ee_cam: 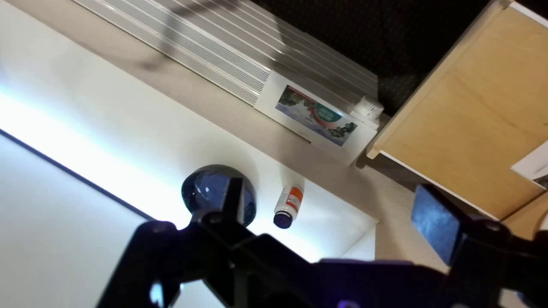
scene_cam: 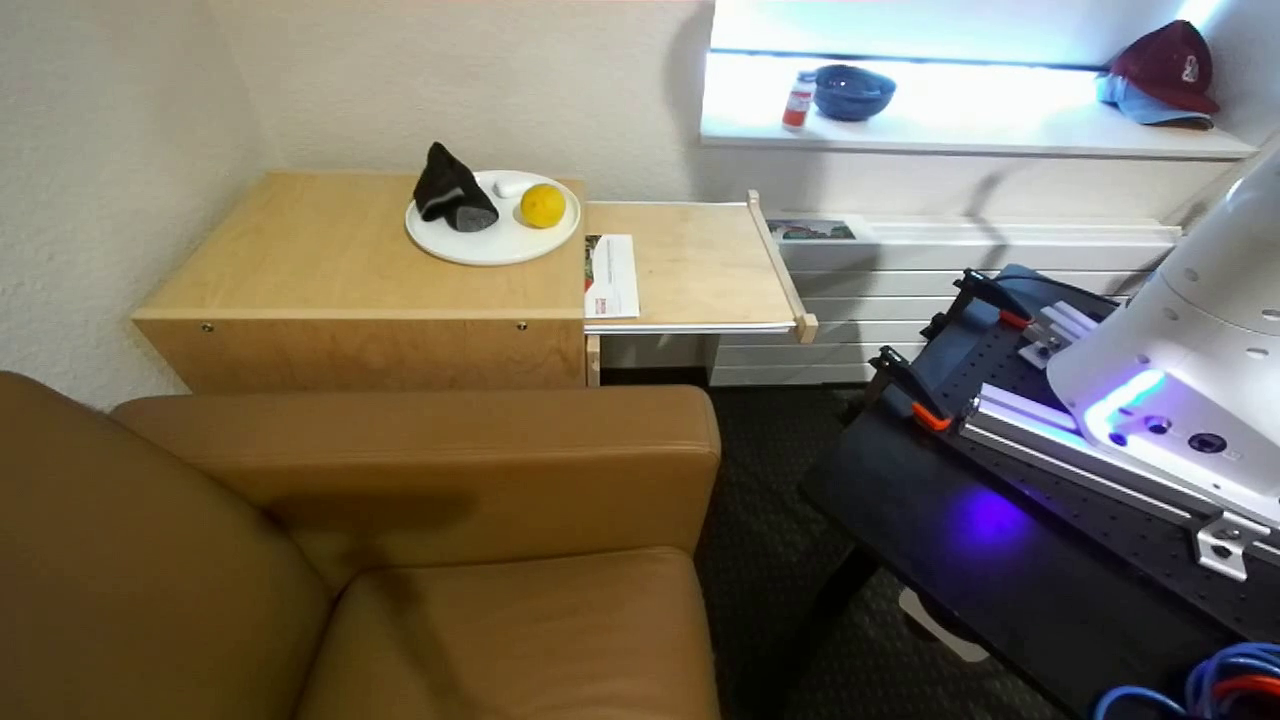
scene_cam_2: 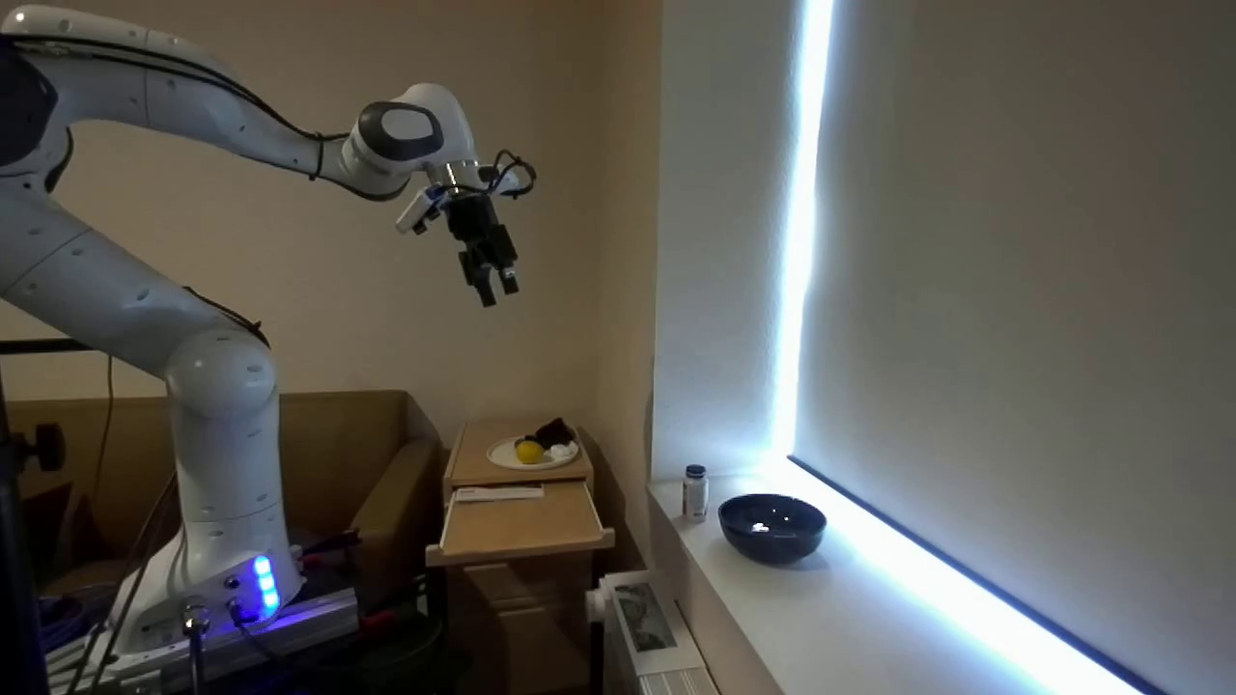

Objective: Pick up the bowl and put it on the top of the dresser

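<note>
The dark blue bowl stands upright on the white windowsill, in both exterior views. In the wrist view the bowl is at lower centre-left, partly hidden by a finger. The light tan dresser stands by the couch, also in an exterior view at the back. Its pull-out board is extended, with a booklet on it. My gripper is open and empty, high above the dresser and sill, apart from the bowl. In the wrist view its fingers are wide apart.
A small white bottle stands beside the bowl. A white plate with a yellow fruit, a dark object and a small white object sits on the dresser's right part. Caps lie at the sill's far end. A radiator runs below the sill.
</note>
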Action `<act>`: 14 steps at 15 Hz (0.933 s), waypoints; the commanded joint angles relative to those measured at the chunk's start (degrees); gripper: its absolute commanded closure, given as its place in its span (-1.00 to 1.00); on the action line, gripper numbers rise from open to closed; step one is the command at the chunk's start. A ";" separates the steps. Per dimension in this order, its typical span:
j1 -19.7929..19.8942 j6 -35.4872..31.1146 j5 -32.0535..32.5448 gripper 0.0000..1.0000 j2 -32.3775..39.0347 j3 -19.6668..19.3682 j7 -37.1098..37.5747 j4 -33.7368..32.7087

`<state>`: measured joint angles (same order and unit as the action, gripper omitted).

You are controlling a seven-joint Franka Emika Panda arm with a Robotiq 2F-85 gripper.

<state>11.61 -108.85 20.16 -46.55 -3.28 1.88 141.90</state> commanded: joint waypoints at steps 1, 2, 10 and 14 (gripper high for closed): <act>4.27 -6.78 8.49 -1.00 7.26 1.77 9.31 3.61; 5.17 -6.96 10.07 -1.00 8.71 1.65 12.35 3.98; 10.49 -9.18 14.65 -1.00 21.93 -6.55 18.99 3.11; 10.25 -8.69 14.75 -1.00 25.64 -5.16 24.26 0.96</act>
<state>22.44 -118.54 34.88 -23.15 -9.61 21.10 144.27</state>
